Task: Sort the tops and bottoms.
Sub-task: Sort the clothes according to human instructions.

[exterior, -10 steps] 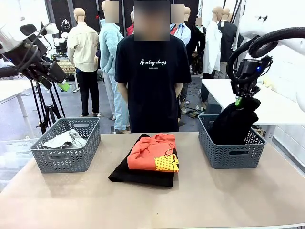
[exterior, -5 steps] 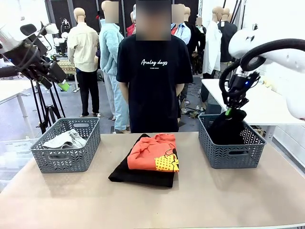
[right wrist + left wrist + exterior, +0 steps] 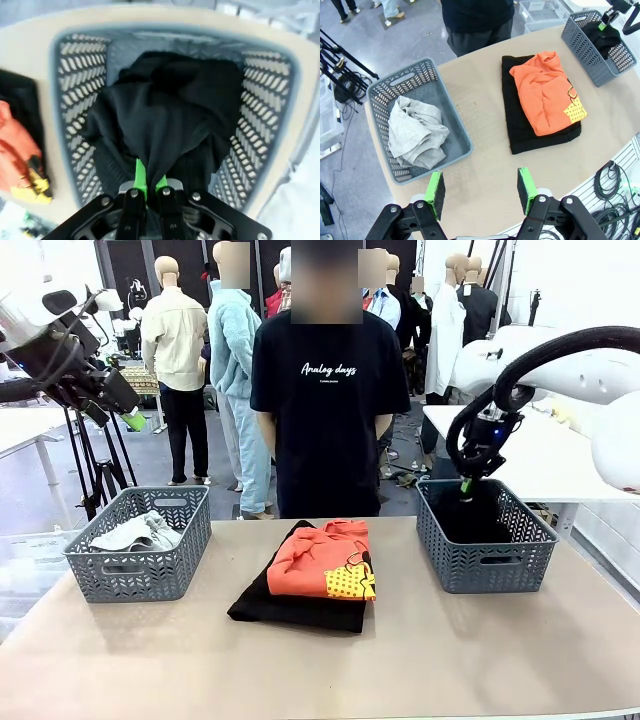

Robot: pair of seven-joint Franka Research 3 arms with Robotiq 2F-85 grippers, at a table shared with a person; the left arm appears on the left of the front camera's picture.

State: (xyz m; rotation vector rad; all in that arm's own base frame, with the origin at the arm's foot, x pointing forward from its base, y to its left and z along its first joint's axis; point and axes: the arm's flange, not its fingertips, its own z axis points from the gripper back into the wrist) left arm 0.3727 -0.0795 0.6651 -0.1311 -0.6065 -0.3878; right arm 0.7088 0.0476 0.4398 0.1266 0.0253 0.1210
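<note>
Nearest, on the tan table point(image 3: 480, 660): a folded black bottom point(image 3: 290, 608) lying flat near the middle, with the orange top point(image 3: 325, 560) stacked on it, its yellow black-dotted patch toward the near right corner, black cloth showing along the left and near edges. Farther back on the left, the left basket point(image 3: 135, 575), grey, holding the grey-white top point(image 3: 135, 532) (more bunched than folded, seen from the left wrist). High up and to the left of that basket, the left gripper point(image 3: 135, 420), jaws apart, nothing between the green pads point(image 3: 436, 192), looking down over the whole table. On the right, level with the first, the right basket point(image 3: 490, 565), grey too, with the second black bottom point(image 3: 470, 520) lying inside. Just above it, the right gripper point(image 3: 465, 485), pointing down, jaws pinched together on a gathered fold of that black cloth, the rest spread over the basket floor. Beyond the table's far edge, a person point(image 3: 325, 410) in a black printed T-shirt, standing, arms down.
</note>
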